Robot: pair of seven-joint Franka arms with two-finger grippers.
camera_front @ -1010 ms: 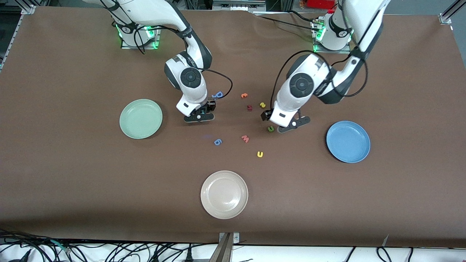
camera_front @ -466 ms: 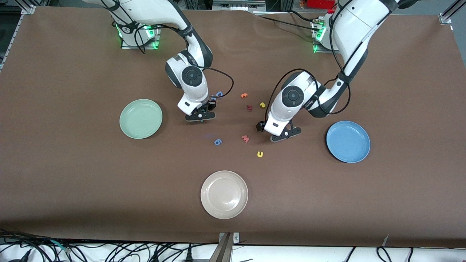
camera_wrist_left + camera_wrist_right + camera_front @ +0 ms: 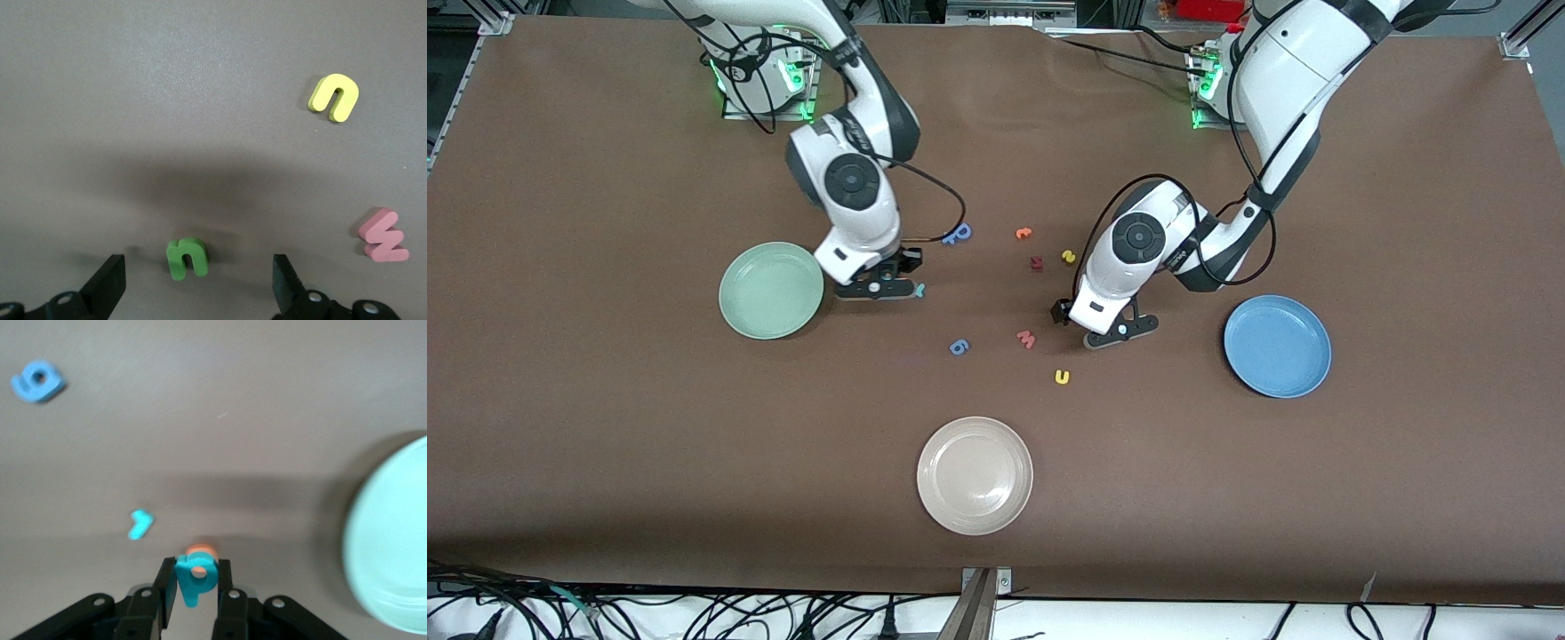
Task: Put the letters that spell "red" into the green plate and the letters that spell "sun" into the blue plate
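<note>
Two grippers working low over the surface, right gripper [image 3: 197, 590] beside the green plate [image 3: 771, 291], jaws clamping the teal "d" [image 3: 195, 579], teal "r" [image 3: 140, 524] lying nearby, left gripper [image 3: 197, 283] hovering with jaws apart around the olive "n" [image 3: 187, 257], yellow "u" [image 3: 333, 97] near, blue plate [image 3: 1277, 346] sitting toward the left arm's end.

table [image 3: 605, 444]: brown | plates: green plate [image 3: 771, 291], blue plate [image 3: 1277, 346], cream plate [image 3: 975, 476]

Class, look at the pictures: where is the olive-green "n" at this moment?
The olive-green "n" lies on the table between the open fingers of the left gripper, with the pink "w" and the yellow "u" lying nearby.
</note>
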